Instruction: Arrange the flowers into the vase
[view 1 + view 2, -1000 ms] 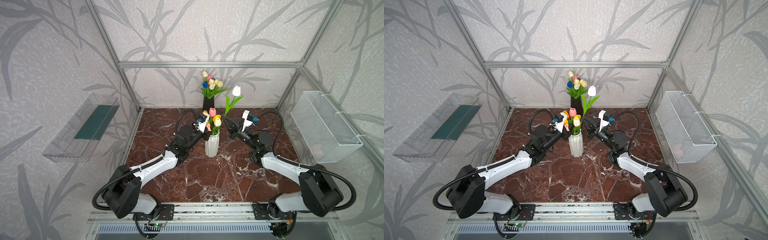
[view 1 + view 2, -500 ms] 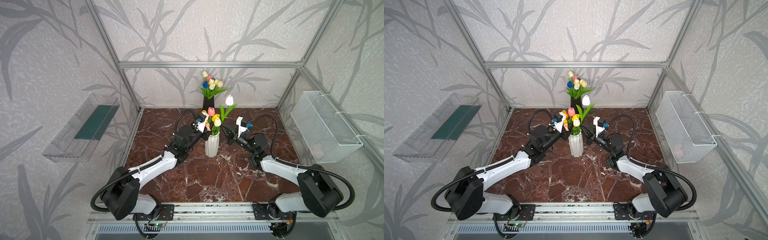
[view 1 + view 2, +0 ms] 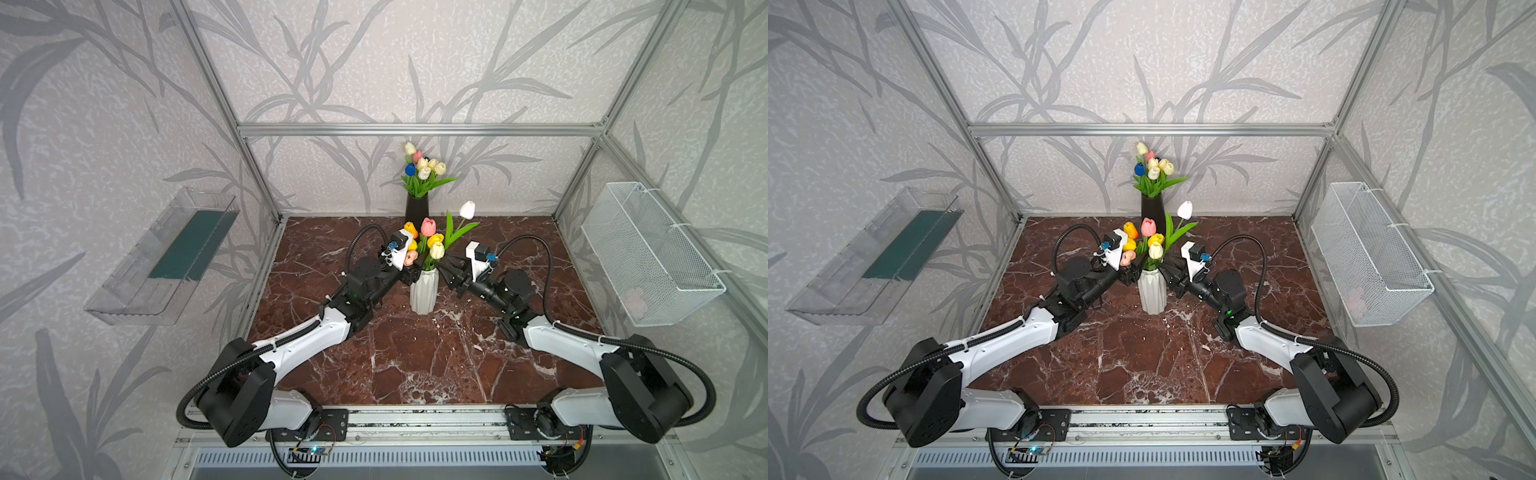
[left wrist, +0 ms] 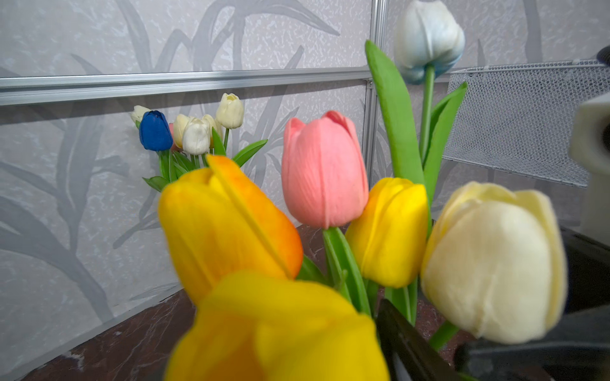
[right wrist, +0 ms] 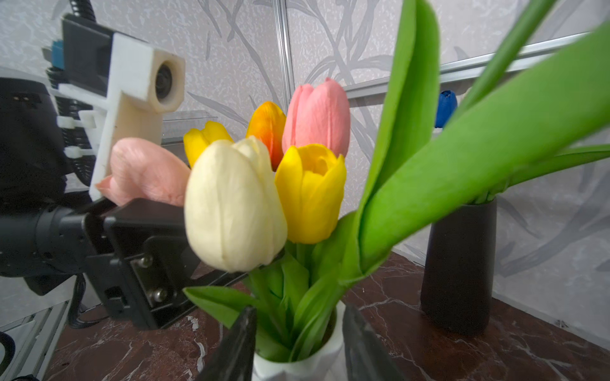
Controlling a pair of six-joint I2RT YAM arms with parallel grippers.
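Note:
A white ribbed vase [image 3: 424,293] [image 3: 1152,295] stands mid-table and holds the flowers [image 3: 428,239]: pink, yellow, orange and cream tulips. A taller white tulip [image 3: 467,210] [image 4: 429,36] leans out to the right. My left gripper [image 3: 410,274] sits against the vase's left side at its neck; one black finger [image 4: 406,339] shows far to one side and a yellow head hides the other. My right gripper [image 5: 298,313] is at the vase's right, its fingers [image 5: 237,346] open on either side of the stems at the vase mouth [image 5: 297,366], holding nothing.
A black vase [image 3: 416,210] with several more tulips [image 3: 422,170] stands at the back wall just behind the white one. A wire basket [image 3: 648,253] hangs on the right wall and a clear tray [image 3: 166,257] on the left. The marble floor [image 3: 415,365] lies in front.
The white tulip came down and leftward into the vase with my right gripper, which has now opened off its stem. My left gripper's jaws have widened.

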